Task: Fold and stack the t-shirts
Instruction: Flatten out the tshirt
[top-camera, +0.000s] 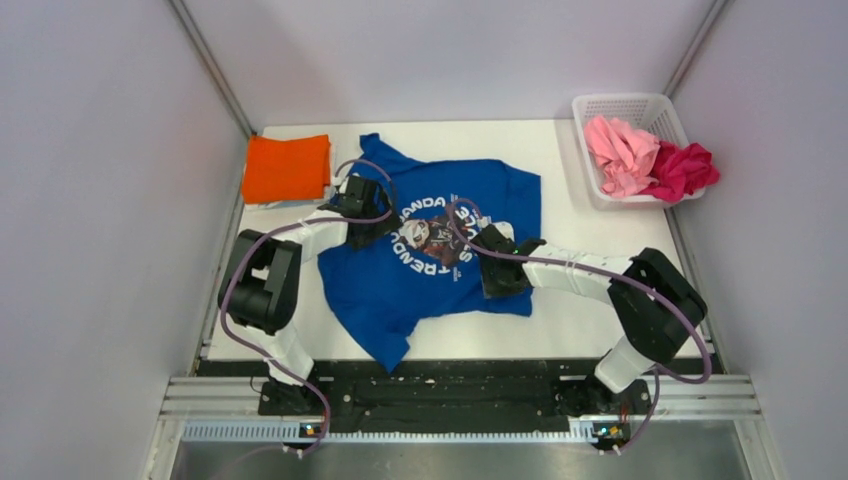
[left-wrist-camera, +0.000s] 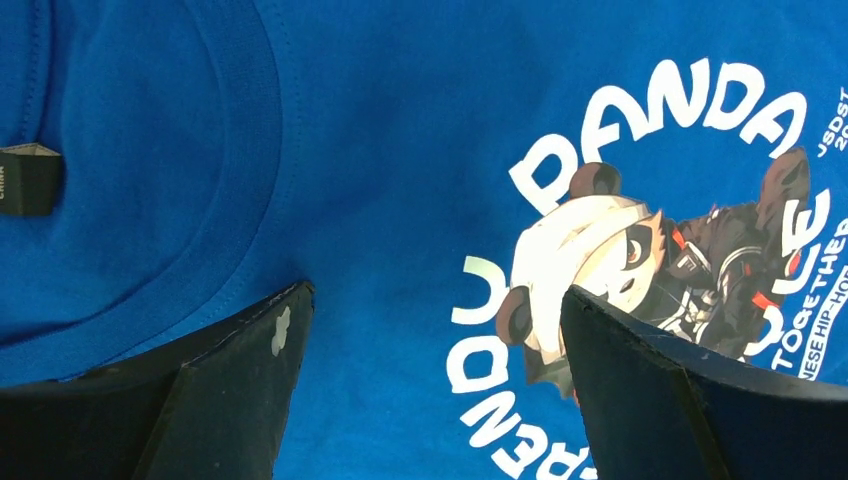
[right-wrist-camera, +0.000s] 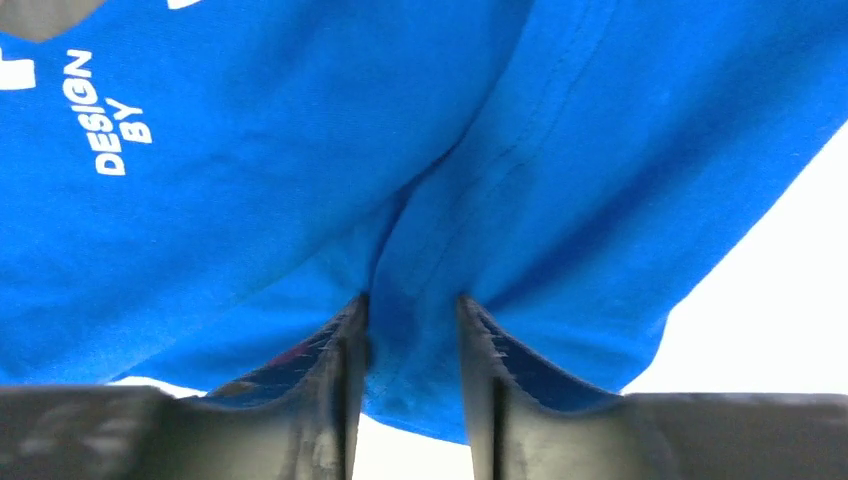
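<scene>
A white table (top-camera: 585, 215) carried the work, and a royal blue t-shirt (top-camera: 395, 285) lay spread and rumpled across its middle, under both grippers. Its round white-lettered chest print (top-camera: 432, 240) sat between the 2 grippers, face up.

A white lattice basket (top-camera: 622, 98) stood well beyond the right gripper (top-camera: 503, 285) and off to its right, at the table's far corner. It held 2 bunched shirts: a light pink t-shirt (top-camera: 620, 152) and, touching it on the outer side, a magenta t-shirt (top-camera: 686, 168) that spilled over the rim. A folded orange t-shirt (top-camera: 287, 168) lay flat just beyond the left gripper (top-camera: 372, 232) and to its left, its near edge close to the blue sleeve.

In the left wrist view, the left gripper (left-wrist-camera: 435, 300) hung over the blue t-shirt (left-wrist-camera: 380, 150) with its 2 fingers spread wide and nothing between them but flat cloth. The collar seam and neck label (left-wrist-camera: 28, 180) lay to its left, the panda print (left-wrist-camera: 640, 260) ahead and to its right. Whether its tips touched the cloth could not be told.

In the right wrist view, the right gripper (right-wrist-camera: 412, 305) had its 2 fingers drawn close, pinching a raised fold of the blue t-shirt (right-wrist-camera: 300, 200) near the garment's edge, with bare table showing to its right.
</scene>
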